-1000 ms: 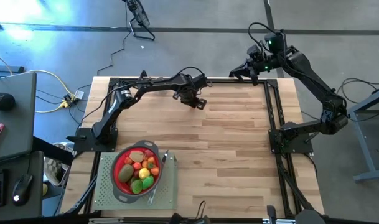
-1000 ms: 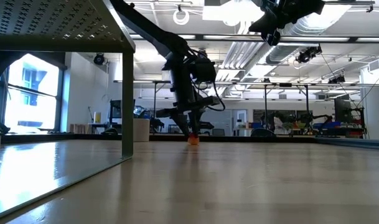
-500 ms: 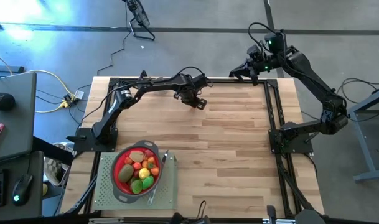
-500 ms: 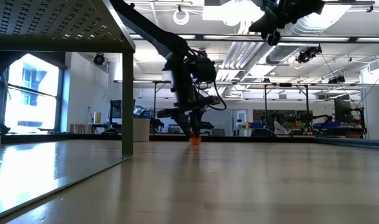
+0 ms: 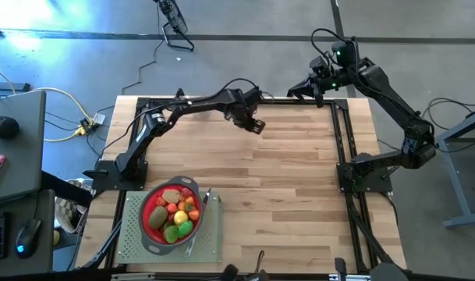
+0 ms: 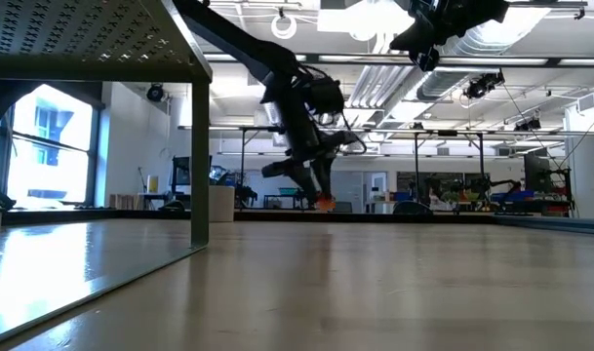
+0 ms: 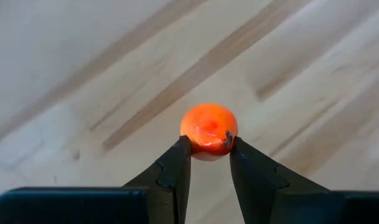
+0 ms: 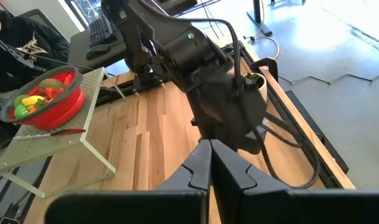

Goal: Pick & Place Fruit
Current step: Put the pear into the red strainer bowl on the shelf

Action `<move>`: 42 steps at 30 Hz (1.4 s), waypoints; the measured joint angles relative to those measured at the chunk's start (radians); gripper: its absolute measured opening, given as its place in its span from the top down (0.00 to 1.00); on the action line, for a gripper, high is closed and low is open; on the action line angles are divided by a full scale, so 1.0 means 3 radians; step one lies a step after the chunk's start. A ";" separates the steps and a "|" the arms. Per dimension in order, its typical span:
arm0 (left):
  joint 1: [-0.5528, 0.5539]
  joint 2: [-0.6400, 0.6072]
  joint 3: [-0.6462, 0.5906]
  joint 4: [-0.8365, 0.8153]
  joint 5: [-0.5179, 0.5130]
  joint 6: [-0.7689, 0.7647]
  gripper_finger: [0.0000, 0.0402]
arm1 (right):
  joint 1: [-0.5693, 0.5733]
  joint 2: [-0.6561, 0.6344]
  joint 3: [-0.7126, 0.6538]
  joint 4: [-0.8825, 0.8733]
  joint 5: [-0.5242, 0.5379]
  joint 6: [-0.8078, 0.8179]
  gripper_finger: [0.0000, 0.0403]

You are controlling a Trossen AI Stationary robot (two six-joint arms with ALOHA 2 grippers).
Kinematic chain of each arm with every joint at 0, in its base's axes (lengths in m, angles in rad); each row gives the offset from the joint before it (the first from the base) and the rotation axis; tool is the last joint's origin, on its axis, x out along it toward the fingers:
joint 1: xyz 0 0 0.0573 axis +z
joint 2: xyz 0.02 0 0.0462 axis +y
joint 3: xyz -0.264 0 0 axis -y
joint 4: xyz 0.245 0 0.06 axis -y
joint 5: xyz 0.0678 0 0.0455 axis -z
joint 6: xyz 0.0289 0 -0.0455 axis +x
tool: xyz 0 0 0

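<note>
Item: orange fruit (image 7: 208, 131), clamped between the fingers of the left end effector (image 7: 209, 157). We note it has just lifted off the far table (image 5: 299, 195) and shifted right, so the carry has begun. Right end effector (image 8: 210, 154): fingers closed, empty, parked high at the far edge.

1. Fruit (image 5: 173, 215) in the red strainer (image 5: 150, 226): several kinds can be told apart.
2. Person (image 8: 15, 37): cut off by the frame edge.
3. Orange fruit (image 7: 208, 129): lower part hidden behind fingers (image 7: 175, 171).
</note>
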 joint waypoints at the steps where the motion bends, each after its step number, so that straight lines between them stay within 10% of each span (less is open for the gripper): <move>1: 0.0000 0.0001 0.0052 0.0002 0.0000 0.0042 0.76 | 0.0001 0.0000 0.0000 0.0000 0.0001 0.0000 0.99; 18: 0.0001 0.0000 0.1347 -0.0491 0.0084 0.0429 0.76 | 0.0000 0.0000 0.0000 -0.0001 -0.0005 0.0001 0.99; 42: -0.0305 -0.0205 0.1330 -0.0591 0.0071 0.0560 0.76 | -0.0001 0.0000 -0.0001 -0.0061 0.0000 -0.0022 0.99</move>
